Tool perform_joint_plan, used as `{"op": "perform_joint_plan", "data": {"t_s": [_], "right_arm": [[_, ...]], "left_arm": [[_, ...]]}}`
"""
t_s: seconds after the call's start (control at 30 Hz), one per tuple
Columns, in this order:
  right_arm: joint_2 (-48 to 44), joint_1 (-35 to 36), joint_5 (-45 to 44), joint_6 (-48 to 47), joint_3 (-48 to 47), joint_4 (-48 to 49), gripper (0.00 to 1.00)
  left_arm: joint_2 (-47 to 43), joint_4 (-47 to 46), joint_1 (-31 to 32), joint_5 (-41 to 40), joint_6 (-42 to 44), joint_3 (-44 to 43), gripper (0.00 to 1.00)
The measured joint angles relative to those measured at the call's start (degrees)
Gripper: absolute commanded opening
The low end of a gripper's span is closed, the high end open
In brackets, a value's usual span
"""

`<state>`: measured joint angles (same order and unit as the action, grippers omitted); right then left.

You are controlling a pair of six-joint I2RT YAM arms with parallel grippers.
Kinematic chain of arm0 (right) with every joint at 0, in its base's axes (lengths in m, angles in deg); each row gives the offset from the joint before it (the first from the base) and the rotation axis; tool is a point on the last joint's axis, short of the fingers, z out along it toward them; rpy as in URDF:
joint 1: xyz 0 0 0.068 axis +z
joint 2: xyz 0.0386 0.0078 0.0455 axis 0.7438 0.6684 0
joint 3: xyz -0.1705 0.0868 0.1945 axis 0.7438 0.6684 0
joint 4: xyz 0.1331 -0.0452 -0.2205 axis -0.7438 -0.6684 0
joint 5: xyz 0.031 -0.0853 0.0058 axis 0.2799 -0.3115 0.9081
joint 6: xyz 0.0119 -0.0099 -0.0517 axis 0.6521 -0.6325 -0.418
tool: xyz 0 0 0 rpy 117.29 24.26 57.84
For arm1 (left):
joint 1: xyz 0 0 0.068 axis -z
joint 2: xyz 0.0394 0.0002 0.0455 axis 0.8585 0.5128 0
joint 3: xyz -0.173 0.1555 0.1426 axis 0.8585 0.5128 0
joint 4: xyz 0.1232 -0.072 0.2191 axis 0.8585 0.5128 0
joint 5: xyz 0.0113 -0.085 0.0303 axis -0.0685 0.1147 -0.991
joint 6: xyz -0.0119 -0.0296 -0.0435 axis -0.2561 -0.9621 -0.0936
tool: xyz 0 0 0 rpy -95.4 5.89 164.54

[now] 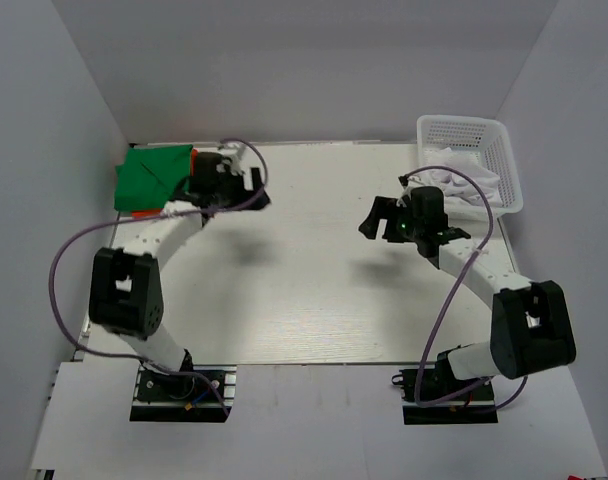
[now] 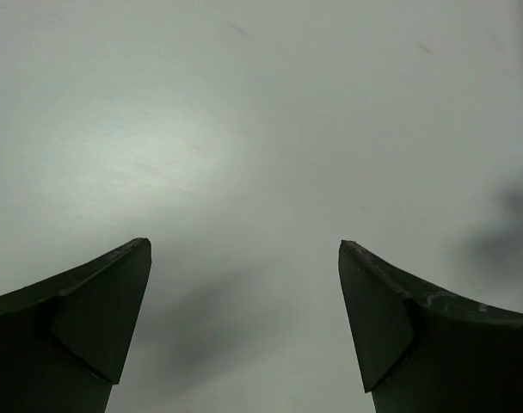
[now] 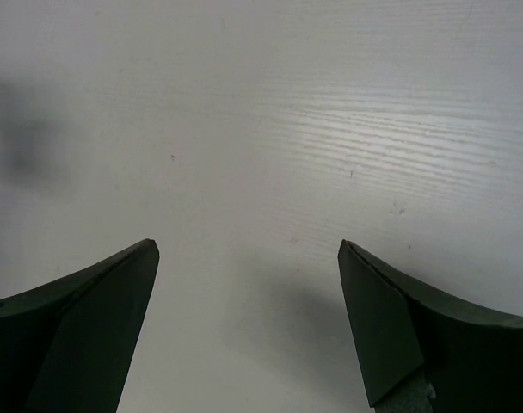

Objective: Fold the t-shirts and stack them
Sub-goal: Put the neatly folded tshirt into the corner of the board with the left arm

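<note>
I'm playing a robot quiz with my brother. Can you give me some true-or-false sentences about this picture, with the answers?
1. The bright green folded cloth t-shirt lies on top of the vivid orange-red cloth t-shirt. True.
2. The left pincer is clamped on the green t-shirt. False: it is open and holds nothing.
3. The white plastic lattice basket sits at the far right corner of the pale table. True.
4. The basket has nothing in it. False: some white cloth lies inside.
5. The right pincer is shut. False: it is open, with nothing between its fingers.
</note>
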<state>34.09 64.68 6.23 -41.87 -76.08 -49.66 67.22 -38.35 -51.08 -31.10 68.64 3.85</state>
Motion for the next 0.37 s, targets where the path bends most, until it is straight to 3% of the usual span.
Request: {"op": "perform_joint_plan", "data": {"t_s": [0.17, 0.37], "right_arm": [[-7.98, 0.0, 0.85, 2.05, 8.79, 2.86, 0.91], [-21.35, 0.0, 1.75, 5.09, 22.4, 8.04, 0.91]], "left_arm": [[-20.22, -10.36, 13.38, 2.75, -6.64, 23.63, 1.0], [-36.33, -12.5, 15.3, -1.46, -10.8, 36.65, 1.0]]}}
